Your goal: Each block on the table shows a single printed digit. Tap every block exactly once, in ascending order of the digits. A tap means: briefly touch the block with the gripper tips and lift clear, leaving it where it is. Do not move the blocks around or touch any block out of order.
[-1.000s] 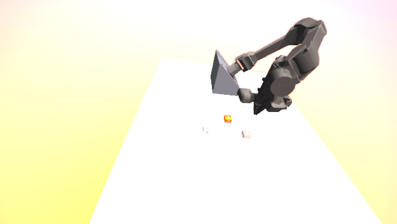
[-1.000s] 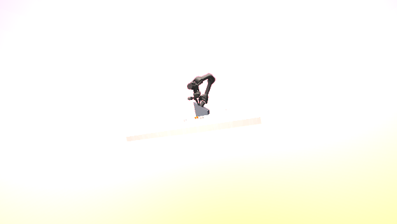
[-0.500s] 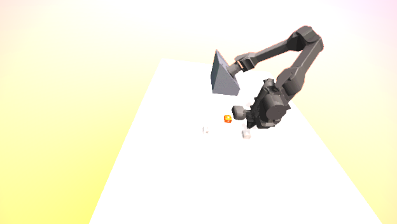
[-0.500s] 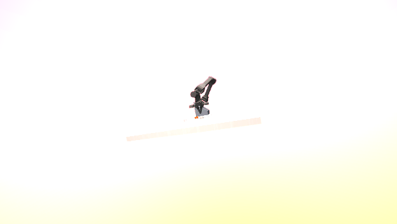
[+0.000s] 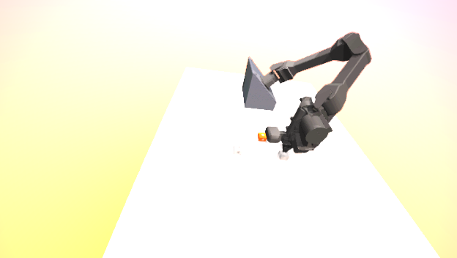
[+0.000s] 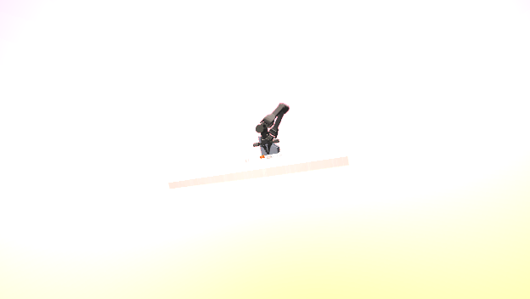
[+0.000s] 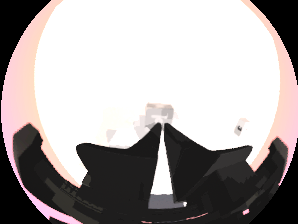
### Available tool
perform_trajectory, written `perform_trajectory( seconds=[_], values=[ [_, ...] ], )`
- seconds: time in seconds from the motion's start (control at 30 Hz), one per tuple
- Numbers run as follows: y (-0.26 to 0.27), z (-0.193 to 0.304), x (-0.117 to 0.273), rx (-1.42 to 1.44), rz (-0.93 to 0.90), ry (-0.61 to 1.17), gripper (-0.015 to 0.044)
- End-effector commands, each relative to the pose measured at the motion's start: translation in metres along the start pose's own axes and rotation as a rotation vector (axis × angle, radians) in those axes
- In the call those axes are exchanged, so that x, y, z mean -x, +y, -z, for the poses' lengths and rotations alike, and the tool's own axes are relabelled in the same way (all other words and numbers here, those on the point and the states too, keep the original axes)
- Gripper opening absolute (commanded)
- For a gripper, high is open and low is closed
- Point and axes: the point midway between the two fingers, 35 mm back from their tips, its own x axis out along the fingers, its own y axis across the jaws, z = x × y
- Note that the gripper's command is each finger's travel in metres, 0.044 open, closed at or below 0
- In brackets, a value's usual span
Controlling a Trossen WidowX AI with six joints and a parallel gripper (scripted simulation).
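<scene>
One dark arm (image 5: pixel 331 60) (image 6: pixel 278 112), elbow raised and folded, its gripper (image 5: pixel 285 149) (image 6: pixel 268 154) (image 7: pixel 163 125) pointing down, tips nearly together and empty, at a pale block (image 5: pixel 283 155) (image 7: pixel 159 114) inward from the right edge of a white bench (image 5: pixel 234 205) (image 6: pixel 259 172), glaring yellow-tinged surroundings.

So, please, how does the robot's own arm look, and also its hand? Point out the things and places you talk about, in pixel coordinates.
The arm (image 5: pixel 349 71) (image 6: pixel 278 115) is dark grey, nearly black, with chunky segments and rounded joints. The hand (image 7: pixel 162 125) is black, with two angular fingers that narrow to pointed tips. I cannot make out any cable, sleeve or readable marking.
</scene>
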Motion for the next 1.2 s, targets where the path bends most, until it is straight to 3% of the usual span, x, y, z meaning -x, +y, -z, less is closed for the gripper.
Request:
perform_trajectory(
  seconds=[0.0,0.3,0.43,0.57,0.77,1.03,1.17],
  values=[
    [0.000,0.005,-0.010,-0.010,-0.005,0.014,0.0020],
    [0.000,0.005,-0.011,-0.010,-0.005,0.014,0.0020],
    [-0.001,0.004,0.017,-0.009,-0.003,0.014,0.0020],
    [-0.001,0.004,0.019,-0.010,-0.004,0.014,0.0020],
    [0.058,0.024,0.049,-0.011,-0.001,0.016,0.0178],
    [0.144,0.090,0.095,-0.014,-0.006,0.018,0.0387],
    [0.156,0.105,0.102,-0.014,-0.009,0.019,0.0400]
  ],
)
